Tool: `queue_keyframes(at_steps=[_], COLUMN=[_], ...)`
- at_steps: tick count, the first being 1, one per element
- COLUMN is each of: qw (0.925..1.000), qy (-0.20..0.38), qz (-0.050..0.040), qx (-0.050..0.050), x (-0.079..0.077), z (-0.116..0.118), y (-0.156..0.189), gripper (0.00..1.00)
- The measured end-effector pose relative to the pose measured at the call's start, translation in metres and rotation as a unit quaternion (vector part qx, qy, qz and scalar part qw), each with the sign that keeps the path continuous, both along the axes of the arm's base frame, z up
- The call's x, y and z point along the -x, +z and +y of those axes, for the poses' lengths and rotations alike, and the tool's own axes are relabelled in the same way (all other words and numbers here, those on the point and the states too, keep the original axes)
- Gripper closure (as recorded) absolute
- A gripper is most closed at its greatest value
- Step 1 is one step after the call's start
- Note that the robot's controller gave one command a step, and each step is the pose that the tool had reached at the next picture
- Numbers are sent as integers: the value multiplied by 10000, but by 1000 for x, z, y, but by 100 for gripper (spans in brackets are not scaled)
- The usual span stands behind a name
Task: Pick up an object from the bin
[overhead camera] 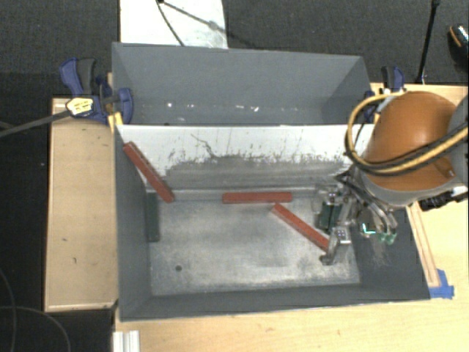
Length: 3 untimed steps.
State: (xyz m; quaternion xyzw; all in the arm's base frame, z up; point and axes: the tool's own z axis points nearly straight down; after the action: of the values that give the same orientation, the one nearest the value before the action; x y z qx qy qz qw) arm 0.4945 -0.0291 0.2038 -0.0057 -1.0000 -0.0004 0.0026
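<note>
Grey sheet metal makes up the bin (242, 86), the largest thing we see, with sloping walls and a scuffed, flat floor. Next in size is the arm (399, 189), which reaches in from the right under its rounded orange cover (410, 134), with cables (357, 134) looped around it. Below that cover the end effector (333, 254) hangs low over the right part of the floor, near the foot of the right wall. We cannot tell whether it is open or closed, and we see nothing plainly held in it. Three reddish-brown flat sticks lie in the bin. The leaning stick (148, 172) rests up the left wall. The back stick (256, 196) lies along the foot of the back wall. The slanted stick (300, 224) runs from mid-floor down towards the end effector, and its lower end is just beside the tip or touching it. A small dark block (152, 217) stands against the left wall, below the leaning stick. We judge the slanted stick the likeliest thing to be picked, and the risks follow from how it lies. It is thin and flat on the metal, so a closing grip may slide over it or nudge it away. Caught only by its end, it may swing or slip out when lifted. The right wall is close, so a small drift could scrape the end effector against it.
</note>
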Motion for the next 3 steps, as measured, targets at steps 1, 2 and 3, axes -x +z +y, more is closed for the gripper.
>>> queue_keyframes(at_steps=[1, 2, 3], qw=[9988, 9941, 9838], qy=[-495, -1081, -1791], qz=[-6, -51, -24], qx=[3, -1, 0], x=[-34, -42, -41], z=[-56, -35, -8], y=[-138, -133, -134], gripper=[0, 0, 0])
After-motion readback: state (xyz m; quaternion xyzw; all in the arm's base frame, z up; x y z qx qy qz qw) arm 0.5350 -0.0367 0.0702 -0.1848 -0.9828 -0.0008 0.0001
